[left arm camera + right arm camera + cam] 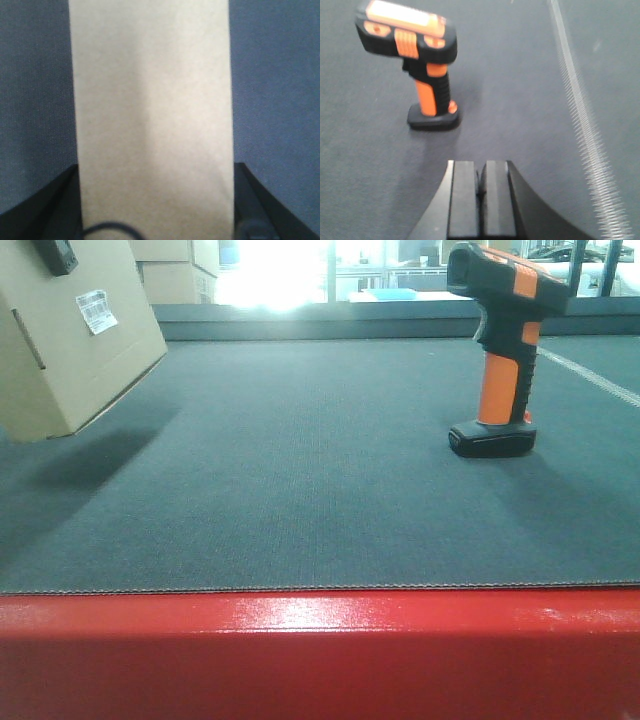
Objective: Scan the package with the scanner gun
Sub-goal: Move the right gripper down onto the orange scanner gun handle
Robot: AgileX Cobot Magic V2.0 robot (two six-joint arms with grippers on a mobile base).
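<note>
**Package held tilted at the left, scanner gun standing alone at the right**

The package hangs at the left end of the bench, tilted so that one bottom corner points down. That corner seems to sit just clear of the dark grey mat, which shows a shadow under it. A small white barcode label sits high on the face turned toward the front camera.

The left gripper is clamped on the package. In the left wrist view the tan cardboard fills the middle of the picture, and a black finger presses against each side of it.

The scanner gun stands upright on its flat black base at the right of the mat, well apart from the package. Its head points left, toward the package side. Nothing touches it.

The right gripper hovers near the scanner gun, on the side of its base, with its two pads brought together and nothing between them. A white line runs along the mat to the right of this gripper.

The front edge of the bench is glossy red. Beyond its far edge, stacked cardboard boxes stand against bright windows.
</note>
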